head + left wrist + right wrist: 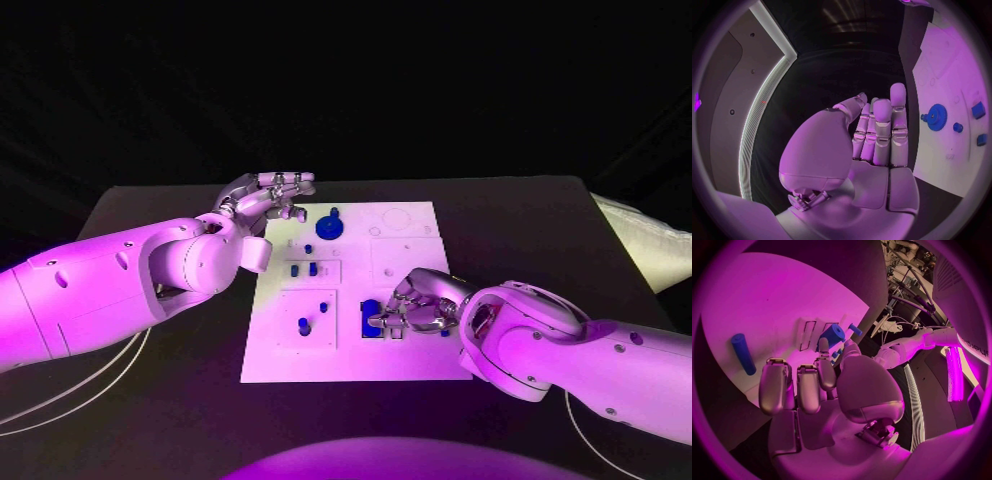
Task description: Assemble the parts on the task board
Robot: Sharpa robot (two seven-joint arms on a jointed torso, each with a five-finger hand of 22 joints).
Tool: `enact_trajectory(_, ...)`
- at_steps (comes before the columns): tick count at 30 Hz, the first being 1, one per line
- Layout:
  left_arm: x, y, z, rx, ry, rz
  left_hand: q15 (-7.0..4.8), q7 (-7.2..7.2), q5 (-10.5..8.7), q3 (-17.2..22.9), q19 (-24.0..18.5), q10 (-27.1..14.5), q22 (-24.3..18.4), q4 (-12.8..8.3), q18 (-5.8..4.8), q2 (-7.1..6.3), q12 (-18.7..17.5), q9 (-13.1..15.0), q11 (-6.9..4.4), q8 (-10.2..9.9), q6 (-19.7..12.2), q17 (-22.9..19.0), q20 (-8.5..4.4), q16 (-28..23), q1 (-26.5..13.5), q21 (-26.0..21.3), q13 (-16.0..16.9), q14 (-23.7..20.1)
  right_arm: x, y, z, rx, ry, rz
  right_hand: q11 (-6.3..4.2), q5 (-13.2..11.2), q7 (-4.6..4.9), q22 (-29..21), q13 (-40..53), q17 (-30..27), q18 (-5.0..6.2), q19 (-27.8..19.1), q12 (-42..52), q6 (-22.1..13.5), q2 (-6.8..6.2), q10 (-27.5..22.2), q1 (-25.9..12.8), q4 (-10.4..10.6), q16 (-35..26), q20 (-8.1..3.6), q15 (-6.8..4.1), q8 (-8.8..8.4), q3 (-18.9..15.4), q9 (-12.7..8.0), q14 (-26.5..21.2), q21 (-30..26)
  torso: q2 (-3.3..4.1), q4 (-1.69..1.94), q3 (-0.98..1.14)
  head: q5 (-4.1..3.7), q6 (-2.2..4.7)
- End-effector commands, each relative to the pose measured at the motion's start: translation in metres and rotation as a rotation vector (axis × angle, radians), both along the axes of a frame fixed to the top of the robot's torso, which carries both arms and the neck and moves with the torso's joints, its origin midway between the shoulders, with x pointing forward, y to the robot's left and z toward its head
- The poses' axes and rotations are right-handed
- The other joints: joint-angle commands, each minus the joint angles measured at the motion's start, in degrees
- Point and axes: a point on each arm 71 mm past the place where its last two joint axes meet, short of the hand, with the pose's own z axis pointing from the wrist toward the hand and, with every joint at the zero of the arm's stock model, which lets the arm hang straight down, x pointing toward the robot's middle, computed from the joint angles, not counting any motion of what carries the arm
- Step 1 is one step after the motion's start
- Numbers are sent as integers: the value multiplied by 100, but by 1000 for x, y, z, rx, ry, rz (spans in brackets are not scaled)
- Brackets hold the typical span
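Observation:
The white task board (404,360) lies in the middle of the black table. On it stand a blue gear (330,227) (936,117) at the far side and several small blue pegs (304,325) on its left half. My right hand (418,305) (817,385) hovers over the board's near middle, fingers curled, thumb and one finger pinching a blue block (371,318) (832,334) beside two narrow slots. A long blue peg (743,354) lies flat near that hand. My left hand (267,195) (873,135) hovers at the board's far left corner, fingers straight and holding nothing.
A pale cushion-like object (649,245) sits off the table's right edge. White cables (87,385) run over the table near the left arm. Bare black tabletop (519,220) surrounds the board.

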Motion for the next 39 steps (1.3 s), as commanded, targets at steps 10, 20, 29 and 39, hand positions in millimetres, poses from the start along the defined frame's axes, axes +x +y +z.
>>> enact_trajectory(10, 0, -3, 1, -9, -11, -19, 10, 11, 11, -4, 29, -38, -5, -30, 61, 65, 35, 1, 14, 19, -39, -4, 29, 39, 5, -39, 5, -47, 2, 5, -5, -73, -9, 35, -59, -863, -70, 46, 65, 176, -53, 32, 46, -49, 74, 102, 834, -590, 24, -68, -77, 99, 311, 120, 357, 47, 6, 2, 3, 10, -13)
enact_trajectory(20, 0, -2, 1, -8, -11, -18, 10, 11, 11, -4, 29, -38, -5, -30, 61, 65, 35, 1, 14, 19, -39, -4, 29, 39, 5, -39, 5, -47, 3, -2, -6, -94, -25, 20, -56, -872, -66, 57, 108, 184, -56, 38, 76, -39, 109, 135, 768, -568, 28, -68, -76, 111, 329, 141, 359, 51, 10, 4, 6, 13, -33)
enact_trajectory(29, 0, -1, 1, -7, -11, -16, 10, 11, 11, -4, 29, -38, -5, -30, 61, 65, 35, 1, 14, 19, -39, -4, 29, 39, 5, -39, 5, -47, 0, -13, 0, -39, -37, 3, -39, -816, -44, 24, 37, 158, -50, 23, -23, -77, 30, 92, 599, -508, 9, -60, -64, 100, 263, 162, 353, 34, 3, -3, 9, 15, -39)
enact_trajectory(39, 0, 1, 1, -5, -11, -11, 10, 11, 11, -4, 29, -38, -5, -30, 61, 65, 35, 1, 14, 19, -39, -4, 29, 39, 5, -39, 5, -47, -1, -59, 28, 21, -115, -62, 120, -334, 153, -69, -496, 21, -35, -30, -681, -479, 40, -308, 634, -520, -91, 42, 62, -291, 367, 25, 316, -23, -5, -19, 0, -57, 8)
